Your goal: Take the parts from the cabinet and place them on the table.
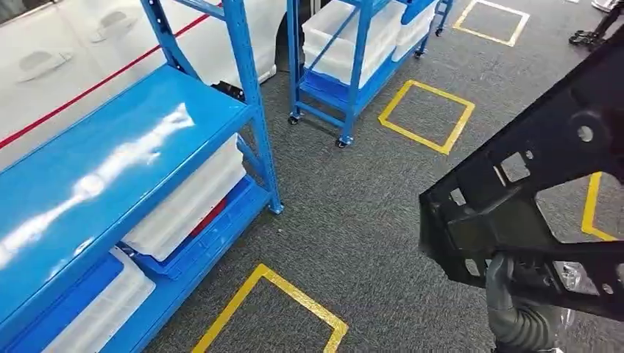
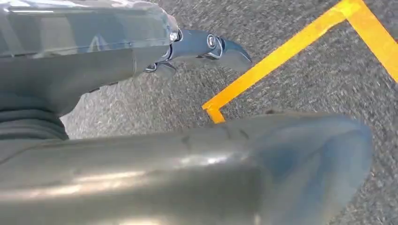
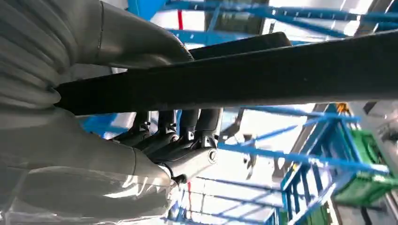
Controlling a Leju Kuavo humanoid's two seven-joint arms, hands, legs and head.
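Right hand grips black part above grey carpet, blue racks nearby.

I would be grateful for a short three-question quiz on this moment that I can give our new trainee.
1. True or false: the right hand grips the black metal part.
2. What does the left hand hang over? A) a white bin B) grey carpet with yellow tape C) a table
3. Fill in: in the head view, the top of the nearest blue rack has ____ lying on it.

Key: 1 true. 2 B: the yellow tape runs across the carpet beneath the fingers. 3 nothing; the white bins sit on the shelf below.
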